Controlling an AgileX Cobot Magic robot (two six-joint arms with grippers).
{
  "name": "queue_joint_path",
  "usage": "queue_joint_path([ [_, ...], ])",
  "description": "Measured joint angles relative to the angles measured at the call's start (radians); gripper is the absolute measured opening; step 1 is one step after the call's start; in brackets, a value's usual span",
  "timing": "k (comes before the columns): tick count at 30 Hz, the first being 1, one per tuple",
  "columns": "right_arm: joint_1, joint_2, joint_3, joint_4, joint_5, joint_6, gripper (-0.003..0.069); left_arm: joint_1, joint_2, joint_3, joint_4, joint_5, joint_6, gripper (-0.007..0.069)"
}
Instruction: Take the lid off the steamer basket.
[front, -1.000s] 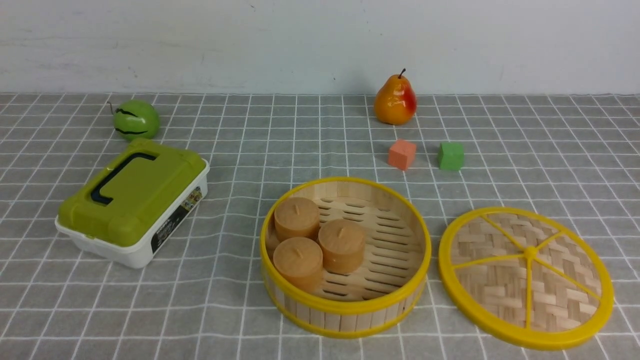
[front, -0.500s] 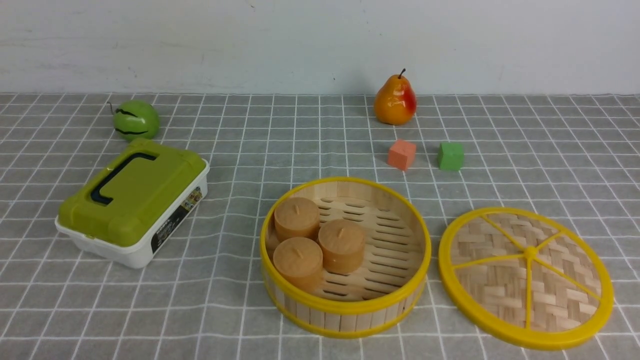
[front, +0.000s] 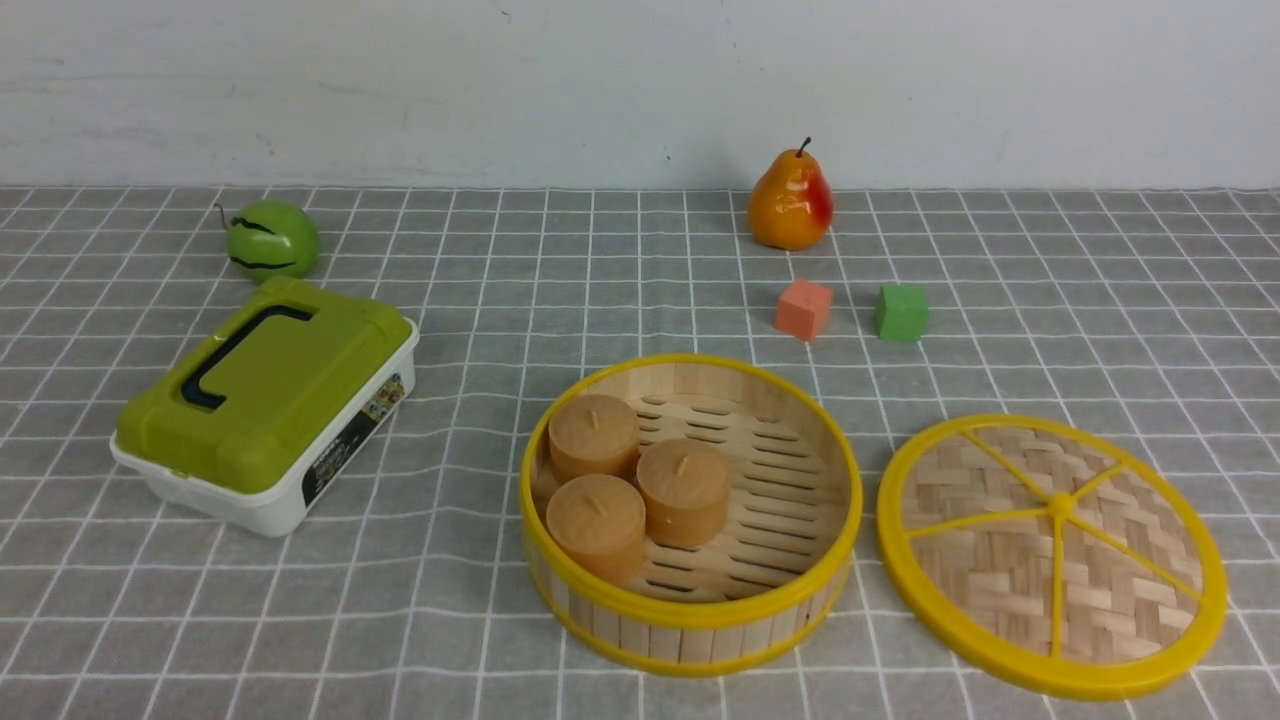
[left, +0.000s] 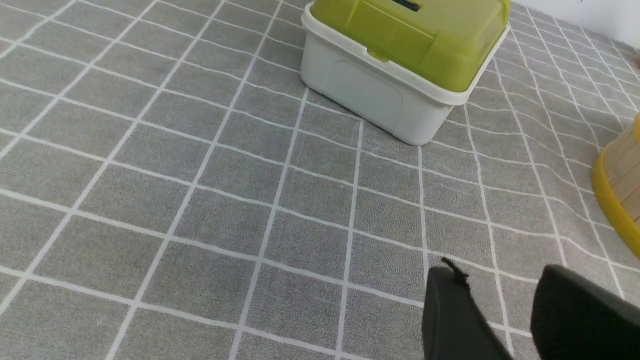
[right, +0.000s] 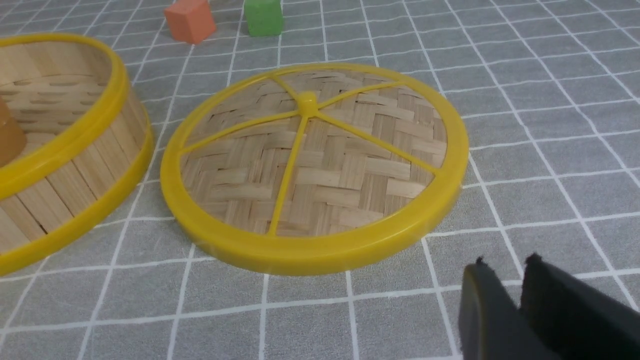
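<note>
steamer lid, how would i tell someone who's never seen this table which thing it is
Start at the steamer basket, the round slatted tub with yellow rims holding three tan cylinders. The lid lies flat on the grey checked cloth just to the basket's right. It is the only flat woven bamboo disc, with a yellow rim, five yellow spokes and a small centre knob.

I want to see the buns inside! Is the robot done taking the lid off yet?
Looks done: the lid lies flat on the cloth beside the steamer basket, which is open. Neither the left gripper nor the right gripper holds anything. Nothing seems left.
</note>
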Motion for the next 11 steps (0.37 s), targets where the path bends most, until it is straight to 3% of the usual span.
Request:
queue_joint_path([
  [11, 0.0, 0.0, 0.0, 0.0, 0.0, 0.0, 0.0099, 0.0, 0.0, 0.0, 0.0, 0.0, 0.0, 0.0239],
])
